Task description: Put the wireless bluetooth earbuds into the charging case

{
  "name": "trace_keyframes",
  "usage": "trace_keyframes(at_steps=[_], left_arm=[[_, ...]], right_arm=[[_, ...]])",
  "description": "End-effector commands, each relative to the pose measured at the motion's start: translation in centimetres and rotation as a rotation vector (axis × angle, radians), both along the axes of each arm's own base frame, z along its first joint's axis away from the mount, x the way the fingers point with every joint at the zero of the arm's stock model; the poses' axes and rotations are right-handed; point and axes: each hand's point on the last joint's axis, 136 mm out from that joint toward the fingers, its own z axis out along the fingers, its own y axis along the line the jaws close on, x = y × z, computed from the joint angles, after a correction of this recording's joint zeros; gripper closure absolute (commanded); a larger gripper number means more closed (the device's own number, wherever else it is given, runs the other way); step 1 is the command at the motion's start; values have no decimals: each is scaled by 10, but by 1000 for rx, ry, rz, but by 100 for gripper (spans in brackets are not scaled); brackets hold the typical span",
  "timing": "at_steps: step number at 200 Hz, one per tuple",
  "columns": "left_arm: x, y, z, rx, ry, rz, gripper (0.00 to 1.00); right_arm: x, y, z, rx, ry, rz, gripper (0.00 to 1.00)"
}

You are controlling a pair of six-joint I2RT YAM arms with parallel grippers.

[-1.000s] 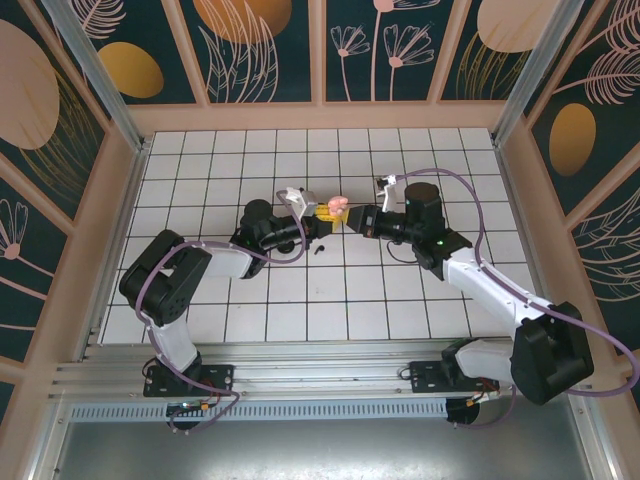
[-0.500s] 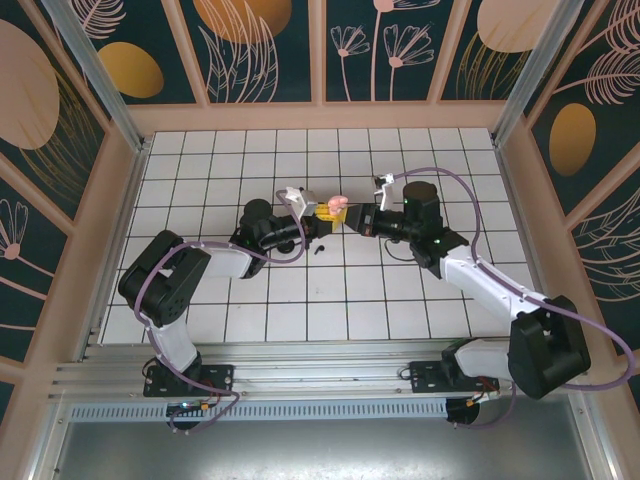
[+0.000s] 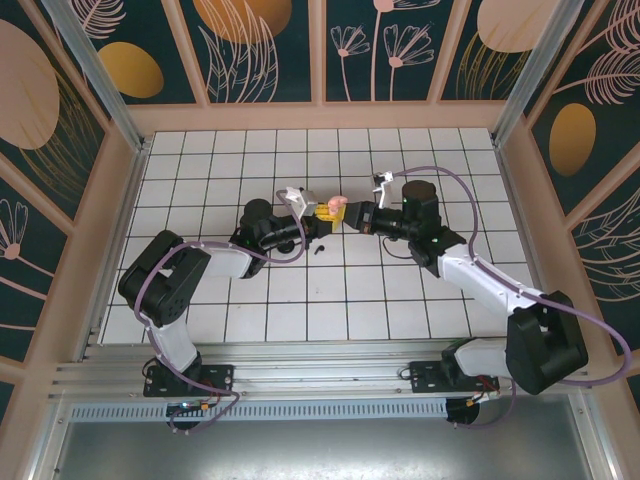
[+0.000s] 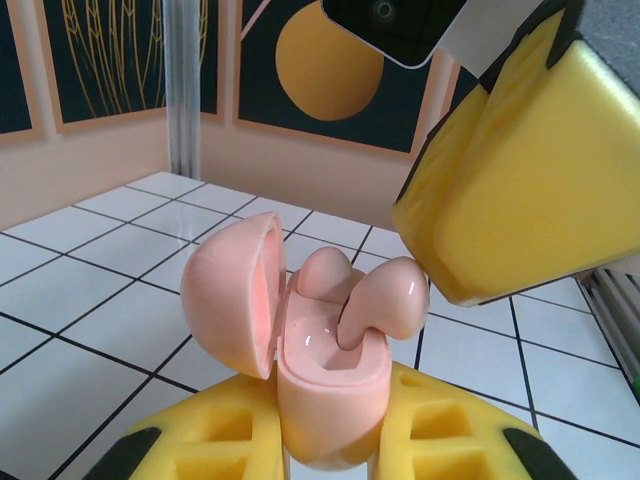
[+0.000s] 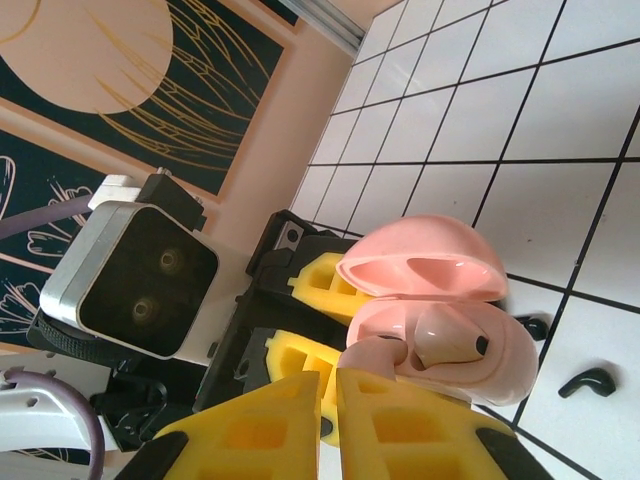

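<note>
The pink charging case, lid open, is clamped in the left gripper. The right gripper is closed, its tips laid against an earbud at the case's mouth. A small black piece is seen on the tiled table nearby.

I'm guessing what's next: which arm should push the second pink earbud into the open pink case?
Probably right: the right gripper, shut, touches the glossy pink earbud; the left gripper is clamping the hinged pink plastic case.

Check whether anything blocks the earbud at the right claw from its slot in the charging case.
Nothing visible does. The charging case has its lid open, and the earbud at the right claw already sits partly in its slot.
</note>
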Motion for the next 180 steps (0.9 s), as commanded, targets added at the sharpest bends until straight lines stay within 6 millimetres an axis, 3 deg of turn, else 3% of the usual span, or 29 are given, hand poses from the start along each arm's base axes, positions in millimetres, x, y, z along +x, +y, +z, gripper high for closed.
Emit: trace_keyframes(at_steps=[1, 81, 123, 180], left_arm=[[-3, -2, 28, -39, -80, -21, 96], [-3, -3, 26, -37, -77, -24, 96], [-4, -3, 28, -40, -81, -29, 96], [-5, -3, 29, -41, -86, -29, 96]], right_arm=[[2, 7, 8, 22, -22, 19, 86], [-15, -6, 37, 23, -128, 18, 75], [-8, -19, 22, -6, -85, -31, 75], [-1, -15, 13, 5, -50, -27, 74]])
